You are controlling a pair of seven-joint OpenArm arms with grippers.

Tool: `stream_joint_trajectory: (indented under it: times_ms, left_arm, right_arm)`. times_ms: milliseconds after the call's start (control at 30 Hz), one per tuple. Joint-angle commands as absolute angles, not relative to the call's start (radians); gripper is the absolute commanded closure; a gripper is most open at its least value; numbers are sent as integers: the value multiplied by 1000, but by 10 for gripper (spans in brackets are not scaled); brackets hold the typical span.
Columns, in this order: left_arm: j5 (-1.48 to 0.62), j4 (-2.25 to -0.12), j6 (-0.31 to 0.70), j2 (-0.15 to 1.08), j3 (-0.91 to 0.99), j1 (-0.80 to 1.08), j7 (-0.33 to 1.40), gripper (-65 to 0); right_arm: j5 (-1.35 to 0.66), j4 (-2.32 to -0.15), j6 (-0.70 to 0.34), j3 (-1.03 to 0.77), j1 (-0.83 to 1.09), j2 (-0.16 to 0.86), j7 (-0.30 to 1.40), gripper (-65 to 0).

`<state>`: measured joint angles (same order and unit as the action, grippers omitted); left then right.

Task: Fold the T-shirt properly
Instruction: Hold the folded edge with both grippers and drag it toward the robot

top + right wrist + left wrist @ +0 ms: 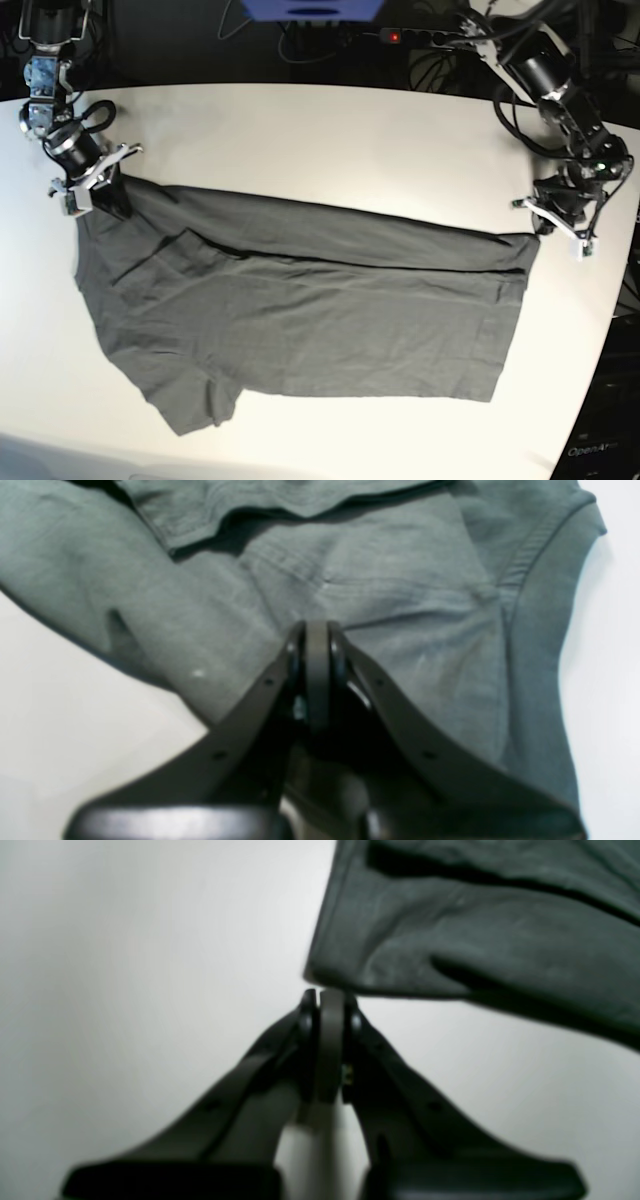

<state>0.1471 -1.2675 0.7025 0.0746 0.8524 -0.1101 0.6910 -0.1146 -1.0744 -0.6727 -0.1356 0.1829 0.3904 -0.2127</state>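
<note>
The dark grey T-shirt [300, 310] lies spread across the white table [320, 140], its far long edge folded over toward the middle. My right gripper [108, 197] is shut at the shirt's far left corner. In the right wrist view this gripper [317, 627] rests over wrinkled cloth [400, 605], and no fold shows between its fingers. My left gripper [546, 222] is shut at the shirt's far right corner. In the left wrist view its tips [330, 994] touch the cloth's corner [450, 930] without clearly pinching it.
A power strip with a red light [400, 37], cables and a blue object [315, 10] sit behind the table's far edge. The table's rounded right edge [610, 330] runs close to the left arm. Bare white tabletop lies beyond the shirt.
</note>
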Motion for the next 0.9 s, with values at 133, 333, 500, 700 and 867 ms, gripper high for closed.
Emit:
stream_joint_trajectory:
  times_ms: [133, 333, 500, 700, 867]
  left_arm:
    - [213, -1446, 698, 39, 817, -101, 918, -19]
    - [216, -1615, 698, 12, 782, -165, 1012, -18]
    - [223, -1609, 698, 19, 779, -265, 1010, -18]
    - [223, -1368, 698, 41, 696, -354, 911, -18]
    - [216, -1234, 698, 39, 618, -357, 811, -18]
  right_arm:
    - [-71, -1072, -668, -139, 193, 404, -142, -3]
    - [-71, -1072, -668, -139, 189, 404, -142, -3]
    - [-71, -1070, -668, -139, 188, 404, -140, -3]
    - [-71, -1069, -668, -137, 186, 403, -136, -3]
    - [-71, -1069, -668, -137, 189, 403, -136, -3]
